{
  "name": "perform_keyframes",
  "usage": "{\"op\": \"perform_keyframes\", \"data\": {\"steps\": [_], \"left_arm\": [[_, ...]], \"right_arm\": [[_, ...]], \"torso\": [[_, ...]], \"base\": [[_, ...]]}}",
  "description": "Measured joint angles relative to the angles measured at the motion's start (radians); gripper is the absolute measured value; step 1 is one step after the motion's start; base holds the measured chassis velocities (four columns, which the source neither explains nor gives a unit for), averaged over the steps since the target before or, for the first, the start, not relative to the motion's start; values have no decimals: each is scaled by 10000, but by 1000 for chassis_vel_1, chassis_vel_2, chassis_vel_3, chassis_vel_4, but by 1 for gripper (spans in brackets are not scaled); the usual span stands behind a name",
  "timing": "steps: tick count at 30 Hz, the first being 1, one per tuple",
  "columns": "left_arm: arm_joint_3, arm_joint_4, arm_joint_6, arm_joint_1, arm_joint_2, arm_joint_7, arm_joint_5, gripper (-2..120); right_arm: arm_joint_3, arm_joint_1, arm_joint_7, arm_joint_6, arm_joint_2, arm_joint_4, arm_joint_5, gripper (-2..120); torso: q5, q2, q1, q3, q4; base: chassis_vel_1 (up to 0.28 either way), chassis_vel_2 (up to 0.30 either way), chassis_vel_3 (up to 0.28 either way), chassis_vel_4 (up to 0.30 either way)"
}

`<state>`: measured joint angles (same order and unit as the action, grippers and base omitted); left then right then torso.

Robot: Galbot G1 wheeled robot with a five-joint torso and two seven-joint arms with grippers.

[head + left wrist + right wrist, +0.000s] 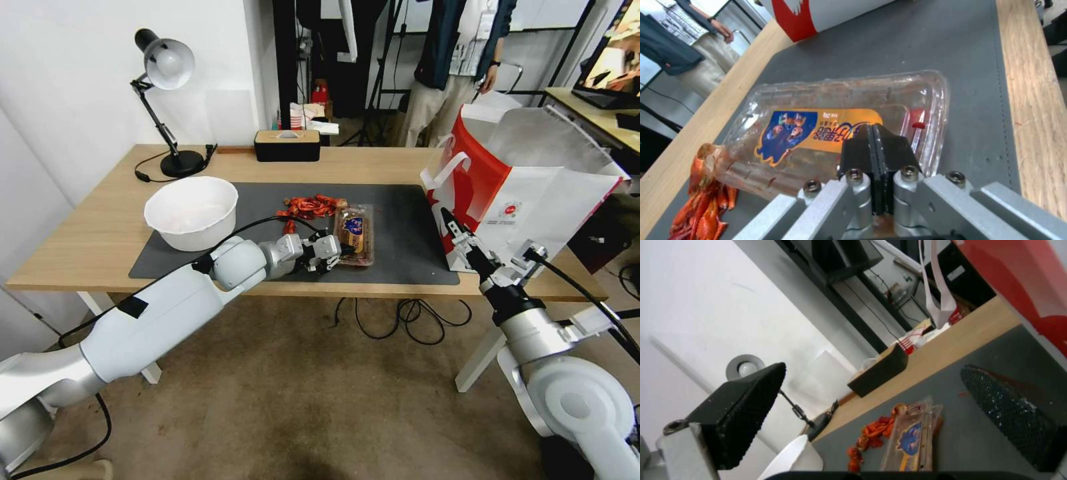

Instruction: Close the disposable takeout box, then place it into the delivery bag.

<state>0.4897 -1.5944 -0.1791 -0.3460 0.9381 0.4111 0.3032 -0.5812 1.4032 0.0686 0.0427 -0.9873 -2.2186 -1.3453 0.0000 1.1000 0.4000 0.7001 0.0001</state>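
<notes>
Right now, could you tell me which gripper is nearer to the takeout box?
Left. The left gripper, fingers shut, sits right at the near side of the takeout box. The right gripper, fingers open, hovers well off to its right, beside the delivery bag.

Blue-and-orange label (pixel 818 131) on clear plastic clamshell takeout box (pixel 835 130): printed characters, too blurred to read. Small round red logo (pixel 510 209) on red-and-white paper delivery bag (pixel 527 193), illegible.
</notes>
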Motion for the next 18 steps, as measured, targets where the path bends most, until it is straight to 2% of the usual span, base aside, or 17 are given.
{"op": "perform_keyframes", "data": {"steps": [7, 9, 13, 15, 18], "left_arm": [[101, 46, -1, 101, 32, -95, 79, 0], [186, 104, -3, 156, 59, -139, 84, 0], [227, 164, 2, 179, 83, -192, 163, 0], [255, 234, 15, 205, 98, -217, 200, 0], [255, 282, 24, 213, 117, -227, 202, 0]], "right_arm": [[549, -780, 230, 232, 525, 465, -593, 100], [1333, -1492, 449, 485, 842, 924, -795, 100], [2013, -2089, 730, 627, 900, 1249, -845, 100], [2656, -2749, 1121, 899, 903, 1548, -945, 100], [3061, -3341, 1586, 1110, 904, 1772, -1079, 100]], "torso": [[1, 0, -1, 0, -2], [0, 0, 0, 0, -2], [0, 0, -1, 0, 0], [0, 0, 0, 0, -1], [0, 0, 0, 1, 0]], "base": [[0, 0, 0, 0], [0, 0, 0, 0], [0, 0, 0, 0], [0, 0, 0, 0], [0, 0, 0, 0]]}}
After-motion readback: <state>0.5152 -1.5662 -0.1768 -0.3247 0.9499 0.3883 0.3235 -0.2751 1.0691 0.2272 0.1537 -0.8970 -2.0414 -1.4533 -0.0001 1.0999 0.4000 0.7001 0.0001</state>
